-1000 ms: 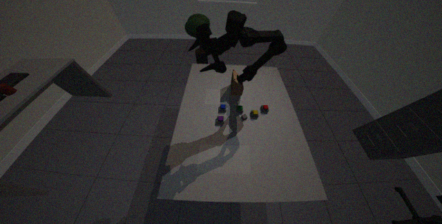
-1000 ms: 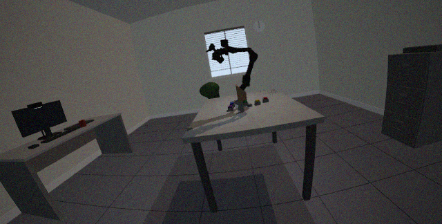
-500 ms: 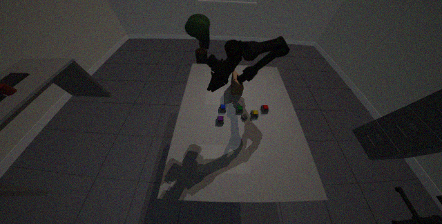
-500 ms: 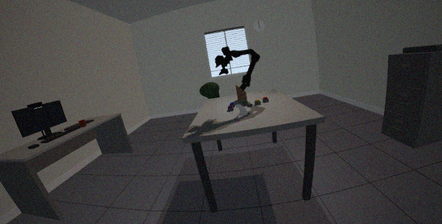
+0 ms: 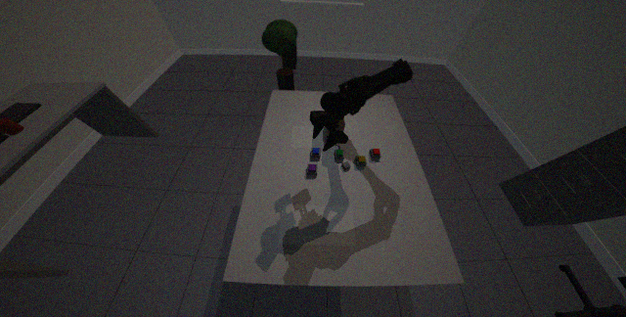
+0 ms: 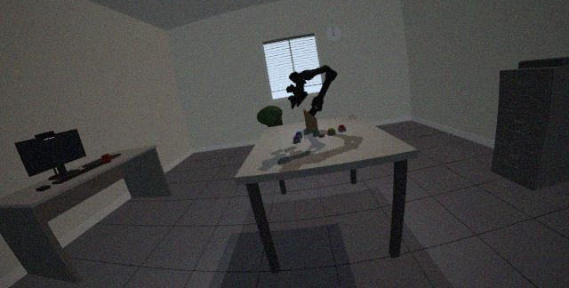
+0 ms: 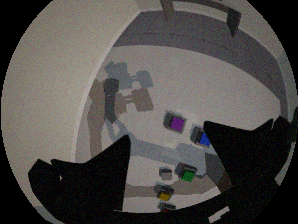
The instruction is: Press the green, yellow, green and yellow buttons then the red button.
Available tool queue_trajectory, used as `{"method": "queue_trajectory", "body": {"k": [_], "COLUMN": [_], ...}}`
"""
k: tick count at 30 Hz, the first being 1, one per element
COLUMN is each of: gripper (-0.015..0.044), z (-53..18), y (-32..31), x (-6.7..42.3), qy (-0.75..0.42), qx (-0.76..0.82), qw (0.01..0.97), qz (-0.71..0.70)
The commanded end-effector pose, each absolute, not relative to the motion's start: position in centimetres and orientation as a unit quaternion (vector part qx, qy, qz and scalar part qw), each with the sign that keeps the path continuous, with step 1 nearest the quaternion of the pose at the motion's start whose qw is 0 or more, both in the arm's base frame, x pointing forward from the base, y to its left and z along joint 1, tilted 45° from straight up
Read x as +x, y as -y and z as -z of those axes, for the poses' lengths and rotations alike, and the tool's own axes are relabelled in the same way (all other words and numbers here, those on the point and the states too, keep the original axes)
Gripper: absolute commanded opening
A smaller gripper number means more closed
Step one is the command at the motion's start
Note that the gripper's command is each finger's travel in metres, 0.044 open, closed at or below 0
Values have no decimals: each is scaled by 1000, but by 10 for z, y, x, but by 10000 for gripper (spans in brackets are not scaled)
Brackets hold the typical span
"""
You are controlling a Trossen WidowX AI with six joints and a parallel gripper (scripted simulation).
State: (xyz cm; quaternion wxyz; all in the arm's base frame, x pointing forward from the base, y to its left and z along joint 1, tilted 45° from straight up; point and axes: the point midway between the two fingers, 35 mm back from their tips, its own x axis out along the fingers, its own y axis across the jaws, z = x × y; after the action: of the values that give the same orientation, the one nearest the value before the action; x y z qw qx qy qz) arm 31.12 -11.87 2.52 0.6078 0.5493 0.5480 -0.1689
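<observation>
1. Gripper [image 5: 329, 135] is spread wide with nothing between the fingers; in the wrist view the two dark fingers frame the button row from above.
2. It hangs well above the table [image 6: 382, 146], pointed down, roughly over the blue/green end of the row. No contact with anything.
3. Green button [image 5: 338, 153] sits just below the gripper in the top view, between the blue button [image 5: 315, 152] and the yellow button [image 5: 361, 159]. Wrist view shows it too [image 7: 188, 175].
4. Red button [image 5: 375, 152] is at the far end of the row, beyond yellow. A purple one [image 5: 312, 168] sits in front of blue, apart from the row.
5. A small pale block [image 5: 346, 164] lies just beside green and yellow, between them and a little forward. Must not be touched.
6. Handling, as judgement: buttons look like small rigid caps on dark bases, sprung; nothing to grasp. Push straight down on the cap centre with a fingertip, then lift off.
7. With the fingers this wide, one finger could clip the pale block or a neighbouring button; narrowing them, or centring one tip on green, seems safer.
8. Progress: can't tell from the pictures which press is next; the position suits a green press.
</observation>
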Motion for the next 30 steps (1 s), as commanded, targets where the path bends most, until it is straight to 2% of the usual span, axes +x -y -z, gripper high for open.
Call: {"method": "queue_trajectory", "body": {"k": [1,12,24,30], "gripper": [400,400,400,242], "z": [-21,-30,-30,12], "y": [53,-13,-14,-55], "x": [269,208,206,199], "qy": [-654,-677,-676,-675], "qx": [392,207,203,203], "qw": [646,629,628,628], "qz": [-32,-322,-329,-329]}}
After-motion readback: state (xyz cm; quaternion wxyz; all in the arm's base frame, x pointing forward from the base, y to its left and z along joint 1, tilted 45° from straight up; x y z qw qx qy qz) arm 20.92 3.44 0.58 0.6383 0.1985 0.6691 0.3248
